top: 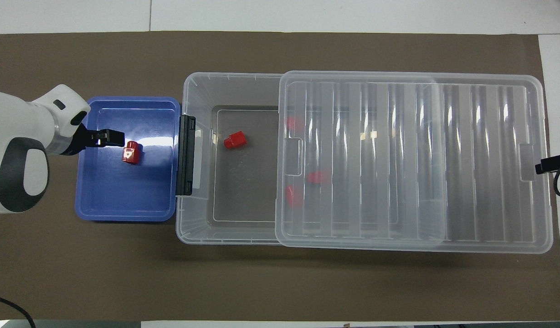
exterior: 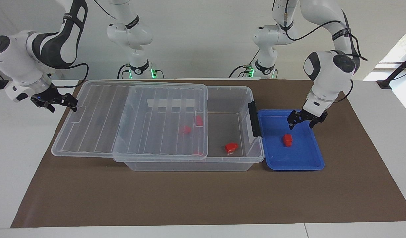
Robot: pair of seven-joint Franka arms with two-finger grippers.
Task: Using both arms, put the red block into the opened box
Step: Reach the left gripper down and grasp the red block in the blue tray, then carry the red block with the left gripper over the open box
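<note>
Red block (exterior: 287,140) just below open left gripper (exterior: 302,121)

I see the red block (exterior: 287,140) (top: 131,152), small and bright red, lying in a blue tray (exterior: 308,163) (top: 125,209) beside the box's latch end. The box (exterior: 236,96) (top: 202,91), a clear bin, stands open at that end; its ribbed lid (exterior: 130,115) (top: 412,159) is slid toward the right arm's end.

Facing camera high, opposite robots; overhead steeply down; both share box (exterior: 189,125) (top: 225,155).
</note>
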